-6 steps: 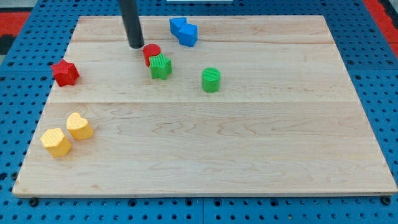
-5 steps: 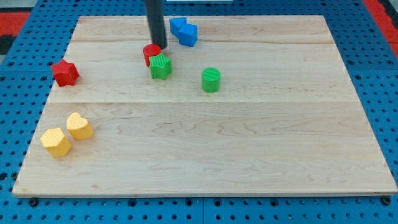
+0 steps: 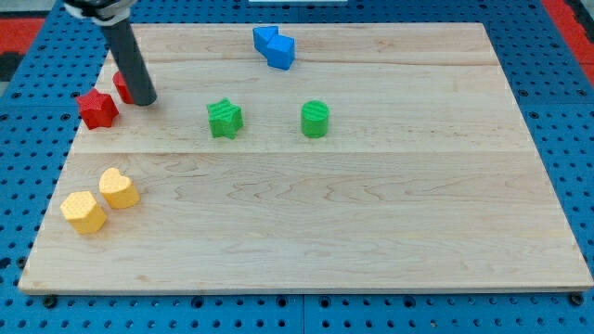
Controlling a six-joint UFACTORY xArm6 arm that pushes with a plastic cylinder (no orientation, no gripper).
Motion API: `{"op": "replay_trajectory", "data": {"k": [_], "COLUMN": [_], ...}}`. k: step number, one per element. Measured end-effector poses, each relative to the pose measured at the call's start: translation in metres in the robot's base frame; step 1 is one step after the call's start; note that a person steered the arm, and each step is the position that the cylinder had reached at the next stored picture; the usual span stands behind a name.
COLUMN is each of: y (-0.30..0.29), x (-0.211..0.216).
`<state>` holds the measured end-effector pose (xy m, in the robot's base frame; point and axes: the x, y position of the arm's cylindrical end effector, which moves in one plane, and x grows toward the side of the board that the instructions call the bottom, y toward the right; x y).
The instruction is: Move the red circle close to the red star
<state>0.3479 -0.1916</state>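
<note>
My tip point(image 3: 144, 100), a bare dark rod gripping nothing, sits at the small red circle block's point(image 3: 121, 86) right side because pushing leftward puts it just beside the red star block point(image 3: 96, 109); task looks nearly done.

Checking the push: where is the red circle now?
The red circle sits near the view's upper left, just right of the red star, mostly hidden behind my tip.

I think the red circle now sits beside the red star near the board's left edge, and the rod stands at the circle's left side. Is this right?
Not quite. In the camera view the red circle is indeed beside the red star, but my tip stands at the circle's right side, partly covering it, not its left.
</note>
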Motion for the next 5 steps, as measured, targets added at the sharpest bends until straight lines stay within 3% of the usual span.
{"op": "replay_trajectory", "data": {"k": [1,3,5], "y": [0.039,-0.061,-0.003], "x": [-0.025,-0.019,0.022]}}
